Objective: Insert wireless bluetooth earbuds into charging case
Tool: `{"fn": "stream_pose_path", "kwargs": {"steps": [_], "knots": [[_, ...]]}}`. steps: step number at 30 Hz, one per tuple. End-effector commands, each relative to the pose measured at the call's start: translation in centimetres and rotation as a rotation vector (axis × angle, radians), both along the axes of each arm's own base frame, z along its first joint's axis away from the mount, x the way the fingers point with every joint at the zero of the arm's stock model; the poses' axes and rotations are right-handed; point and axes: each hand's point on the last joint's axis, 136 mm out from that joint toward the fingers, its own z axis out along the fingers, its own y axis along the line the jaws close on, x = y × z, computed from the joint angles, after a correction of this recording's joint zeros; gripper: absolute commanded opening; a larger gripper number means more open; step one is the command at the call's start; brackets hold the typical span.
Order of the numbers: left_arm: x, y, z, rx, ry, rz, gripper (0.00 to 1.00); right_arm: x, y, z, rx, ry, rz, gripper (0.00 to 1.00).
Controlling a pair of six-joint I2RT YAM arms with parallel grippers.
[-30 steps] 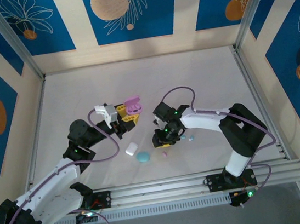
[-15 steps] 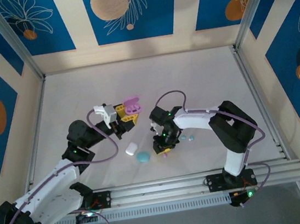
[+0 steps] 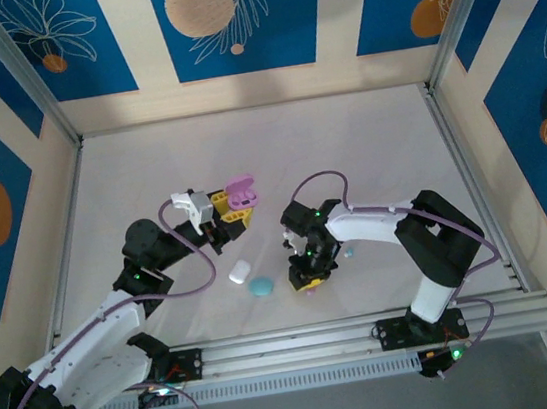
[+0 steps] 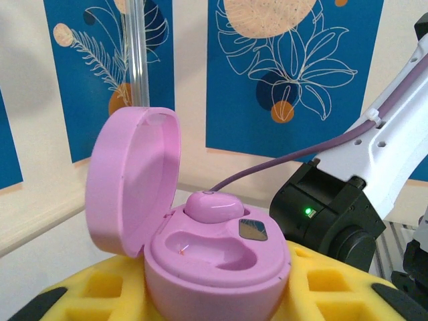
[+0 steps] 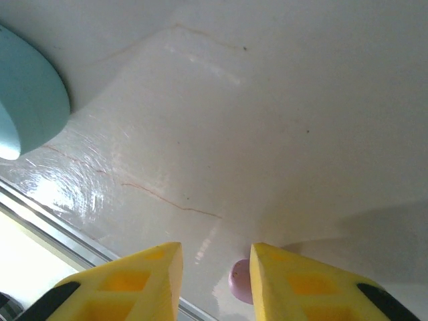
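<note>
Top view: the left gripper point(image 3: 230, 210) is gripping the pink charging case point(image 3: 240, 195) and holding it up off the table point(image 3: 367, 152), roughly mid-table. The lid is standing wide open. In the left wrist view, one pink earbud point(image 4: 212, 206) is sitting in the far pocket of that case, and the near pocket is showing bare pink plastic.

The right gripper point(image 3: 309, 279) is sitting at about 4 o'clock from the pink charging case, pointing down at the table. In its own wrist view the two yellow fingers point(image 5: 127, 284) are standing a narrow gap apart with nothing clamped between them. A loose pink earbud point(image 5: 239, 281) is lying on the table down at 6 o'clock in that shot, tucked right against the inner face of the finger on the right side of the picture. It's half hidden, so whether it's actually touching that finger is hard to call.

The cyan case point(image 3: 261, 287) is lying closed at 9 o'clock from the right gripper, just beside it. The white case point(image 3: 239, 272) is lying around 10 to 11 o'clock from the cyan case. A cyan earbud point(image 3: 349, 253) is lying on the table at about 2 o'clock from the right gripper, near the right arm's white link.
</note>
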Motion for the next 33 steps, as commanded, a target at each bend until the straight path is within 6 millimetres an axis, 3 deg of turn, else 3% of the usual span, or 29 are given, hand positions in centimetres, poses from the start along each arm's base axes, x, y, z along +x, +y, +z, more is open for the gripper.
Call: {"fn": "stream_pose_path", "kwargs": {"steps": [1, 7, 14, 21, 33], "knots": [[-0.6, -0.2, 1.7, -0.029, -0.049, -0.015, 0.37, -0.5, 0.0, 1.2, 0.011, -0.006, 0.026, 0.33], [-0.6, -0.1, 1.8, -0.033, -0.048, -0.014, 0.37, 1.4, 0.8, 2.4, 0.034, -0.094, 0.056, 0.33], [-0.7, 0.0, 2.0, -0.037, -0.050, -0.009, 0.37, 2.3, 1.4, 1.4, 0.015, -0.083, 0.094, 0.34], [-0.8, 0.2, 2.1, -0.033, -0.051, -0.005, 0.37, 1.3, 0.0, -0.2, -0.051, -0.043, 0.101, 0.34], [-0.7, -0.1, 2.2, -0.037, -0.051, -0.014, 0.37, -0.8, -2.1, -0.1, -0.069, -0.015, 0.074, 0.34]]}}
